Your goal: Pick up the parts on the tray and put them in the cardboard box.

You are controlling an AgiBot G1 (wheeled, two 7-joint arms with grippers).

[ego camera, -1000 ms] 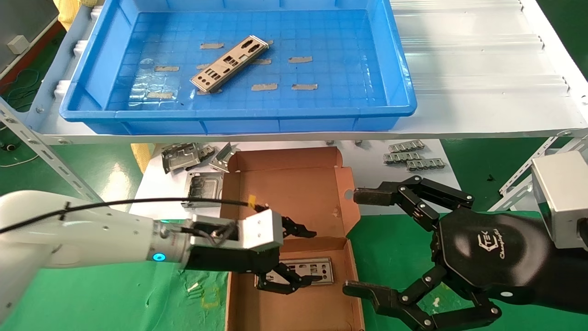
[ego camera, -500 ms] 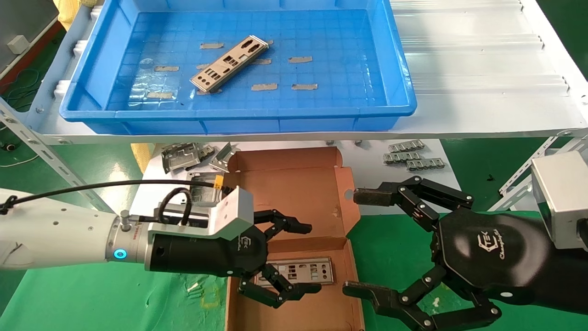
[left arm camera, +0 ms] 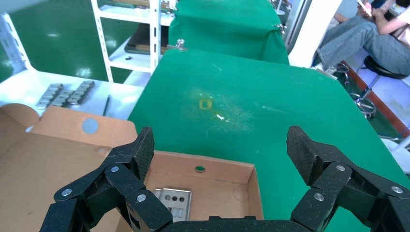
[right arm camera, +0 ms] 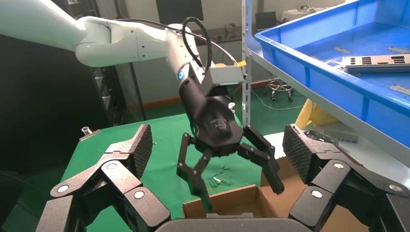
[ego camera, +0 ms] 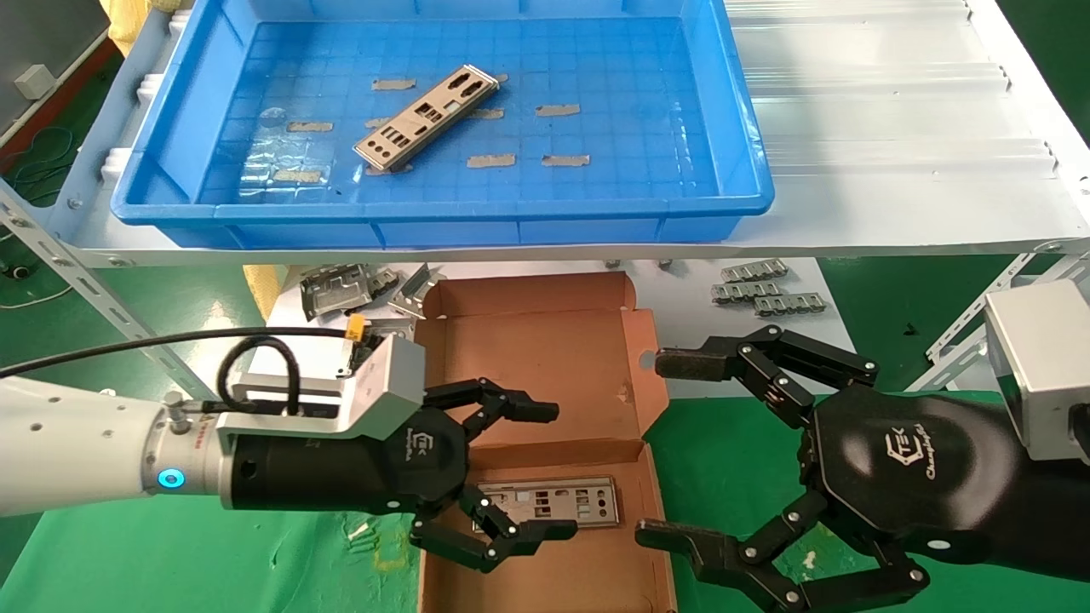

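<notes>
Right end effector: the right end effector hangs nearest me, just off the cardboard box's right wall, fingers spread wide and holding nothing; it looks idle
Left end effector: the left end effector hovers over the left part of the cardboard box, fingers wide apart, nothing between them
Part in the box: one part in the box lies flat on the box floor under the left fingers, not touching them as far as I can see, long axis across the box
Box lid: open, lying flat on the far side of the box floor
Brackets: folded grey brackets sit just beyond the box's far-left corner on the lower desk
Strips: small slotted strips sit beyond the box's far-right corner
Tray: the tray stands beyond and above the box, on a white shelf
Part on the tray: one part on the tray rests left of the tray's middle, long axis on a diagonal, near end left, far end right
Key relation: from the box, that part lies up and away, slightly left; the left arm is on its side, so I judge it the nearer
In the way: the tray's near rim and the shelf edge stand between box and part; I'd guess the arm must rise over them
</notes>
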